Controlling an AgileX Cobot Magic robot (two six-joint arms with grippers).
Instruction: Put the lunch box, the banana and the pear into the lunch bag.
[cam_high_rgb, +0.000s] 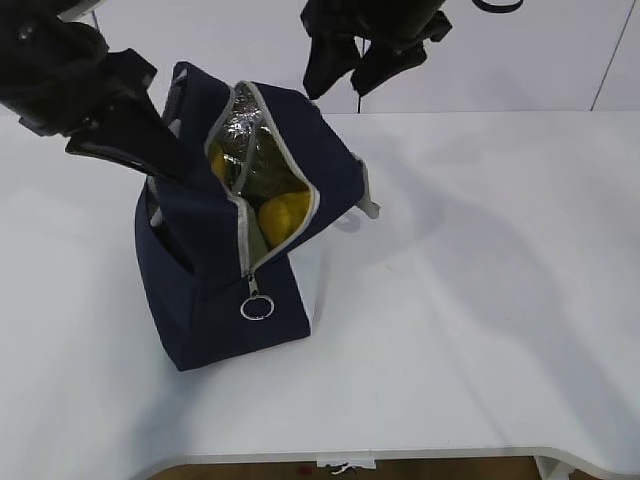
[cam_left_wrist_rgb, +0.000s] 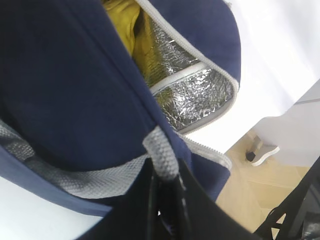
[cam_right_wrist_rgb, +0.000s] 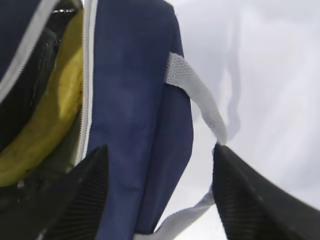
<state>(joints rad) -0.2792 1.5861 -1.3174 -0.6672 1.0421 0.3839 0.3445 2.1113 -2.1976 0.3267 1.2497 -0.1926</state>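
Observation:
The navy lunch bag (cam_high_rgb: 225, 290) stands tilted at the table's left, with its zipper open and the foil lining (cam_high_rgb: 240, 125) showing. Yellow fruit shows in the opening at the front (cam_high_rgb: 283, 215) and at the left edge (cam_high_rgb: 216, 160); I cannot tell which is the pear. A dull green patch (cam_high_rgb: 268, 182) lies between them; the lunch box is otherwise hidden. My left gripper (cam_high_rgb: 165, 160) is shut on a grey handle (cam_left_wrist_rgb: 161, 152). My right gripper (cam_high_rgb: 345, 85) is open above the bag's far side. In the right wrist view its jaws (cam_right_wrist_rgb: 160, 150) straddle the bag wall (cam_right_wrist_rgb: 135, 100), next to the banana (cam_right_wrist_rgb: 50, 120).
The ring zipper pull (cam_high_rgb: 256, 308) hangs at the bag's front. The other grey handle (cam_high_rgb: 366, 200) sticks out on the bag's right and also shows in the right wrist view (cam_right_wrist_rgb: 200, 100). The white table (cam_high_rgb: 480, 280) stretches to the right; its front edge is near.

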